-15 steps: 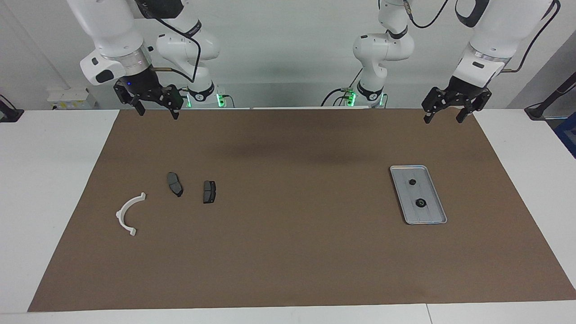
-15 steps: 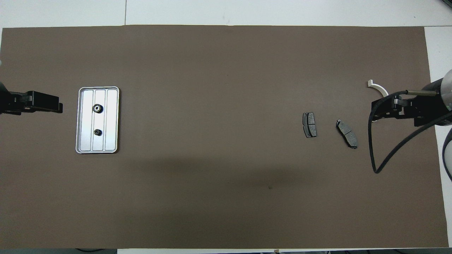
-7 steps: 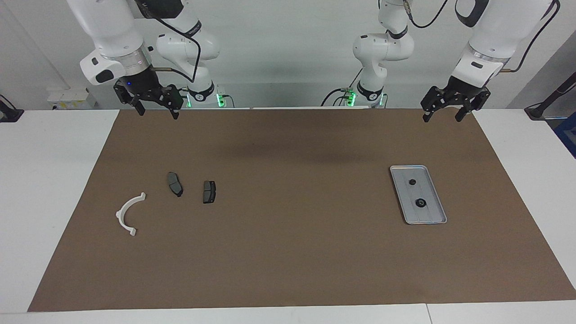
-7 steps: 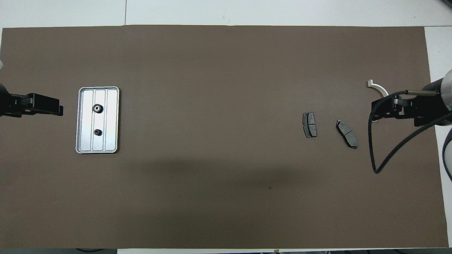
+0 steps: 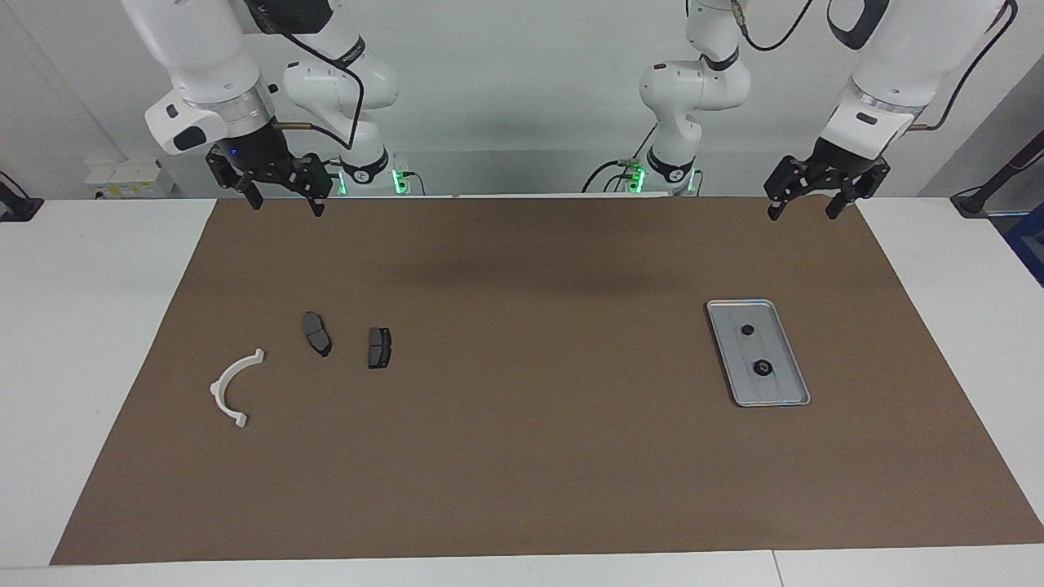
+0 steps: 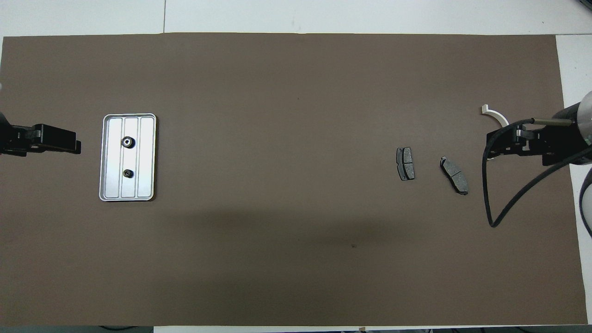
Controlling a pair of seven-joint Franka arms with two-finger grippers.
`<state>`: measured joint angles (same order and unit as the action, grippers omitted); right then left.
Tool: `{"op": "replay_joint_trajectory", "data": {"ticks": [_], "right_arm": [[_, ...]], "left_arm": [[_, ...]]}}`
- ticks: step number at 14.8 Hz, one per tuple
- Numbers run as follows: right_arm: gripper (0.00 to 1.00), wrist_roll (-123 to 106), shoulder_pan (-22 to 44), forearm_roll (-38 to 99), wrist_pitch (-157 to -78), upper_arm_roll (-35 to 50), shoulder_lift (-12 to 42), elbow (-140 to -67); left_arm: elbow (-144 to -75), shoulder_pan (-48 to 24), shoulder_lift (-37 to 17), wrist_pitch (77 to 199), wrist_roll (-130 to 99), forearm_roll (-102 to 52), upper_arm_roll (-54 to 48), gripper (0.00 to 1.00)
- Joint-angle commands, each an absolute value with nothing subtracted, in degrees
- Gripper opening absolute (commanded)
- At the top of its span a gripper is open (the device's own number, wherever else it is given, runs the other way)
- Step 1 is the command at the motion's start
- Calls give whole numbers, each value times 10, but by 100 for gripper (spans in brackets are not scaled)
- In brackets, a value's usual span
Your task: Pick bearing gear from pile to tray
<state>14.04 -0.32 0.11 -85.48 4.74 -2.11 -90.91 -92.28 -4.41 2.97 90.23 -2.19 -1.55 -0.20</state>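
Facing view: right gripper [image 5: 284, 201] hangs empty, jaws parted, over the matte brown mat's [image 5: 522, 456] edge nearest the robots. White curved half-ring bracket [image 5: 232, 388], two dark grey plates [image 5: 317, 333] [image 5: 378, 347], wide bare mat, then ridged silver metal tray [image 5: 785, 364] holding two small black toothed gears [image 5: 746, 330] [image 5: 763, 368]. Left gripper [image 5: 803, 209] likewise empty, jaws parted.
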Motion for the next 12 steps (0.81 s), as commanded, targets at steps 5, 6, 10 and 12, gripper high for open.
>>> {"op": "replay_joint_trajectory", "data": {"ticks": [5, 6, 10, 12], "right_arm": [[100, 127, -11, -7, -864, 54, -28, -918], [100, 127, -11, -7, -864, 53, -28, -918], [100, 127, -11, -6, -865, 53, -29, -918], [100, 127, -11, -6, -864, 53, -29, -918]], "left_arm": [[-924, -62, 38, 868, -18, -11, 6, 100], [-924, -62, 38, 867, -18, -11, 6, 100], [-923, -62, 37, 872, -18, -6, 7, 100], [-924, -61, 37, 880, -16, 2, 5, 100]]}}
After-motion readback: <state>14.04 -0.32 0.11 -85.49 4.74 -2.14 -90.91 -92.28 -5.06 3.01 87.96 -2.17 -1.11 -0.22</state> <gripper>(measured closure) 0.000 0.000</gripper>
